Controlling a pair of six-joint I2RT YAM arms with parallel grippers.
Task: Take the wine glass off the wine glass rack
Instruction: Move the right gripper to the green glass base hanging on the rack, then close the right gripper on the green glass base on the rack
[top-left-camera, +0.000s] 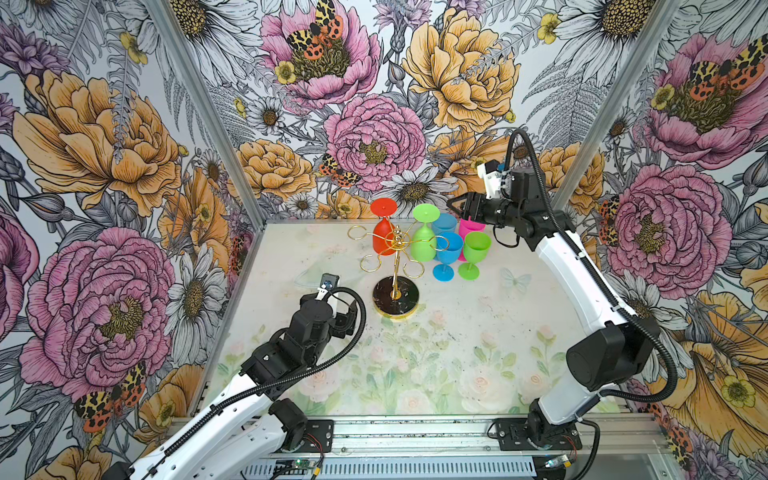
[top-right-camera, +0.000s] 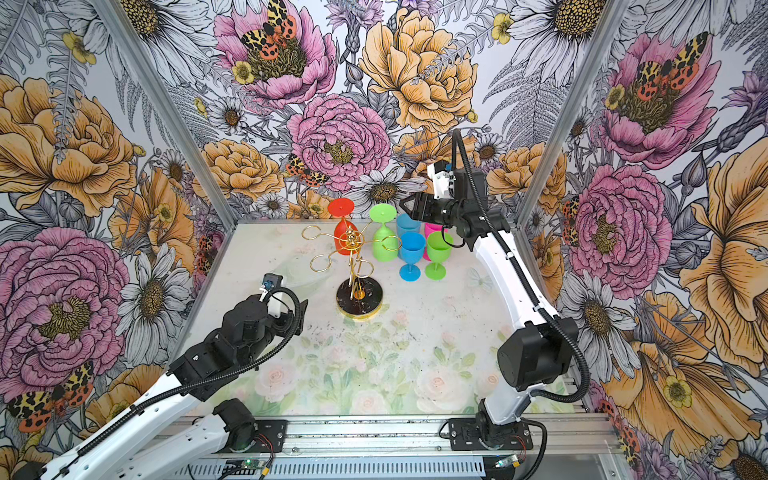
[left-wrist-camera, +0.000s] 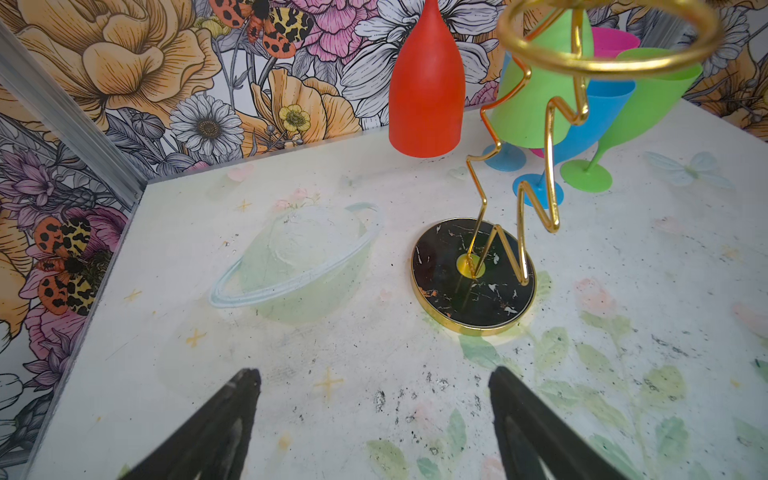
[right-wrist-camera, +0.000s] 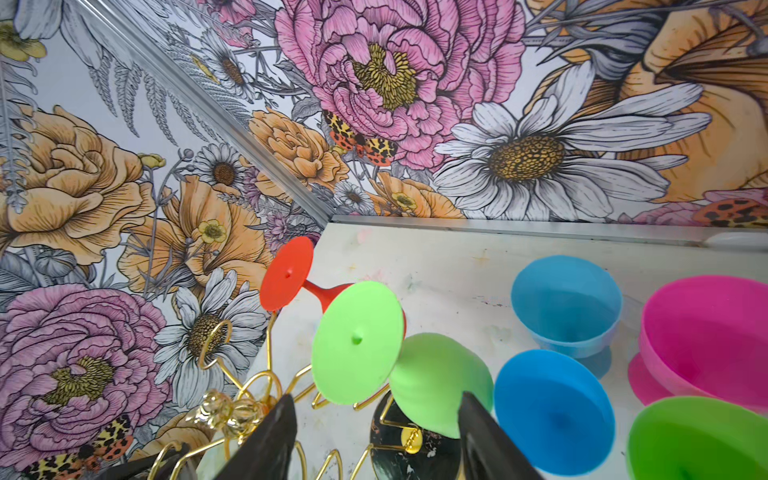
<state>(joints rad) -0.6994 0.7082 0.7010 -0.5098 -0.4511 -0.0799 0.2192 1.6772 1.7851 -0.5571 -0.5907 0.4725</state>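
Note:
The wine glass rack (top-left-camera: 397, 240) (top-right-camera: 352, 241), gold wire on a round black base (left-wrist-camera: 440, 286), stands mid-table. Two wine glasses hang upside down from its arms: a red one (top-left-camera: 383, 239) (left-wrist-camera: 426, 91) and a green one (top-left-camera: 423, 245) (right-wrist-camera: 357, 340). My right gripper (top-left-camera: 451, 204) (right-wrist-camera: 376, 415) hovers open just right of and above the green glass's foot, holding nothing. The green bowl lies close to one finger (right-wrist-camera: 469, 415). My left gripper (left-wrist-camera: 372, 382) is open and empty, well above the table left of the rack's base.
Several upright glasses stand right of the rack: two blue (top-left-camera: 449, 249) (top-left-camera: 444, 222), a pink (top-left-camera: 471, 228) and a green (top-left-camera: 476, 249). Flowered walls close the back and sides. The rack's other wire loops (top-left-camera: 370, 262) stick out toward the left arm.

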